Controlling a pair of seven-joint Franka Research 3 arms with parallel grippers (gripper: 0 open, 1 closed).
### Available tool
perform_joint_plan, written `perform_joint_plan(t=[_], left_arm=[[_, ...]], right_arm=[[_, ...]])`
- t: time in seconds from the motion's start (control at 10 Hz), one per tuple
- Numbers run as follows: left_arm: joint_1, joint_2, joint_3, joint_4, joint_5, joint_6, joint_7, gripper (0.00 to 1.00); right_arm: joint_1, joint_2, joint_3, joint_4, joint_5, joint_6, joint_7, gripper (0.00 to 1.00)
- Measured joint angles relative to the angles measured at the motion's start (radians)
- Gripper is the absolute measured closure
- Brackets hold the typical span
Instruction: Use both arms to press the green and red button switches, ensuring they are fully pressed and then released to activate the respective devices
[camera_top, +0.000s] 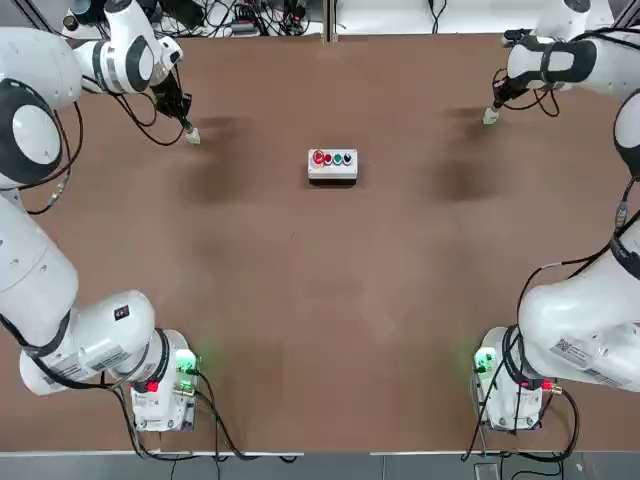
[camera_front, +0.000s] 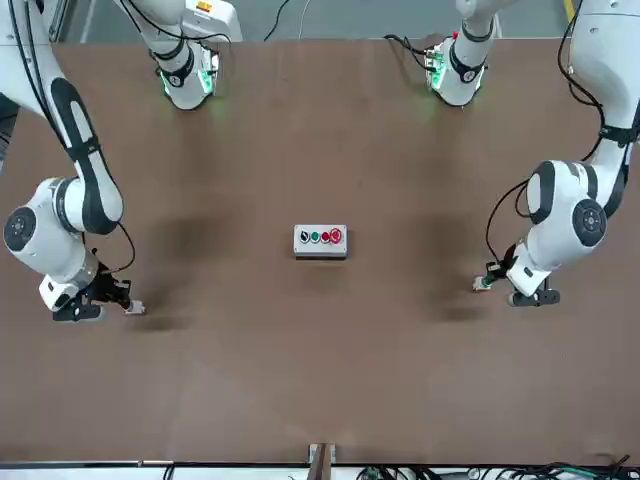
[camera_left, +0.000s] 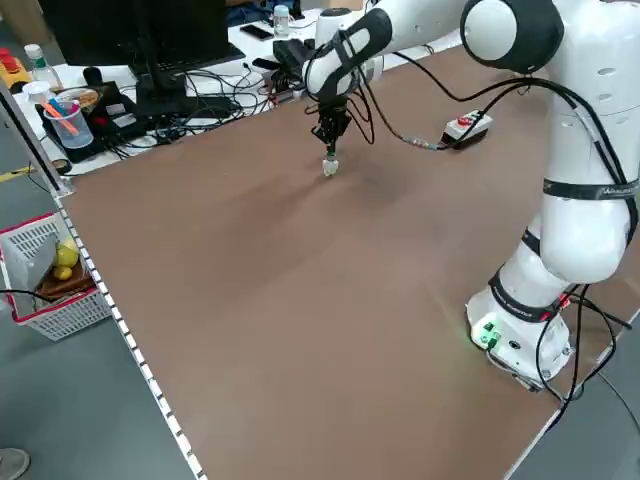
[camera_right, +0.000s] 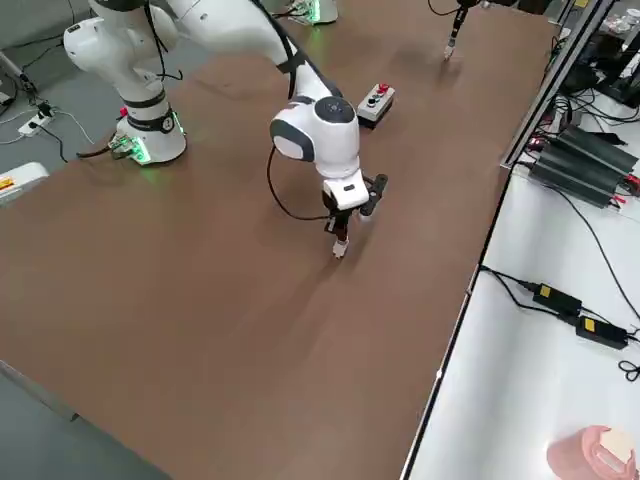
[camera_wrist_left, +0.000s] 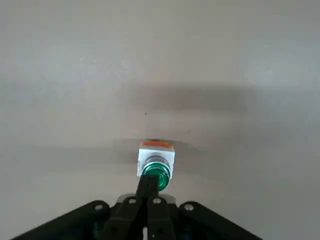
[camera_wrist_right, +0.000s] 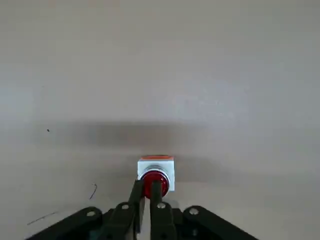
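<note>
- Between my left gripper (camera_top: 191, 134) and right gripper (camera_top: 491, 116), the button box (camera_top: 332, 168) stands in the way.
- I could pass either side of it, over bare table (camera_top: 300, 280).
- The green switch (camera_wrist_left: 156, 165) and red switch (camera_wrist_right: 156, 175) are held in my grippers; my way straight down is bare table.
- Cables (camera_top: 145, 118) loop beside my left wrist.

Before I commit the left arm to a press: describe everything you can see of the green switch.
The green switch has a white, boxy body, an orange strip at its far edge and a ringed round green cap in a silvery collar. It is held above the table, cap toward the left gripper, whose closed tips hold it.
</note>
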Motion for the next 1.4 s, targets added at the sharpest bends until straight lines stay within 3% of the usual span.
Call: perform_joint_plan(t=[1.4], left_arm=[[-0.001,0.026,-0.001,-0.001,0.022,0.026,-0.001,0.99]], right_arm=[[0.000,0.001,-0.004,-0.027,0.000,0.063,0.000,0.88]])
